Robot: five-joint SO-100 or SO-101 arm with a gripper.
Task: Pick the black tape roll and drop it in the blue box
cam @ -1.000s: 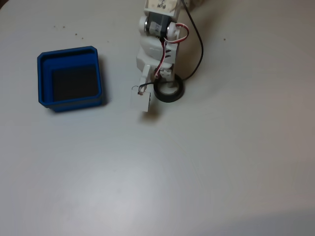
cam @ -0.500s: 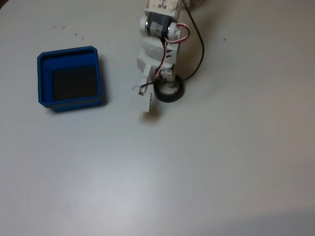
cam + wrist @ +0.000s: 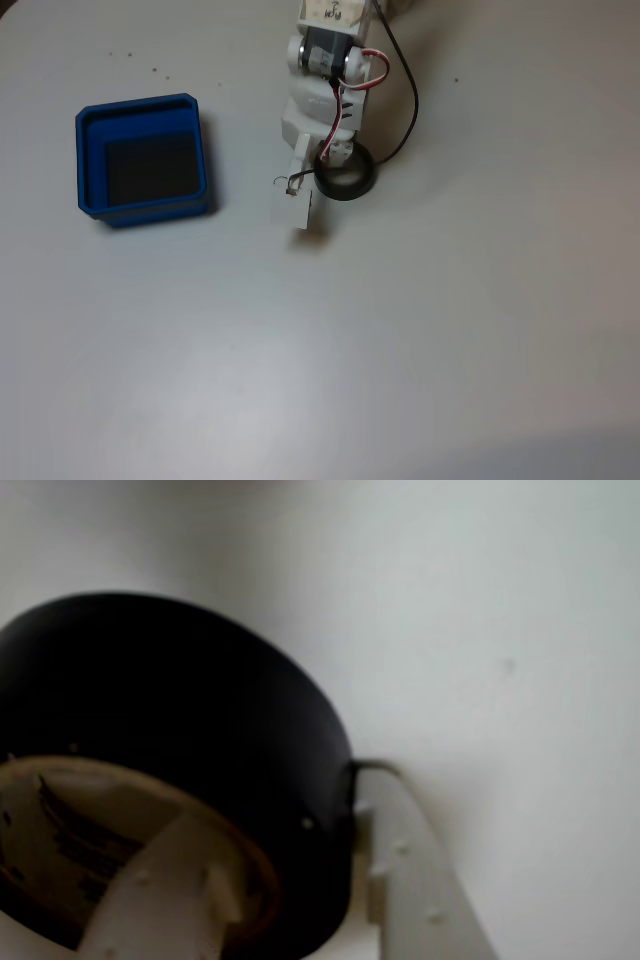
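Black tape roll [image 3: 190, 730] sits pinched through its wall by the closed end effector [image 3: 300, 880] on the counter [image 3: 450, 330].

Black tape roll at the gripper, blue box off to the side.
The black tape roll [image 3: 350, 181] lies flat on the table, its wall pinched in the gripper [image 3: 322, 178], one finger in its pale core. The blue box [image 3: 143, 107], square with a dark floor, sits upright well left of the gripper in the fixed view.
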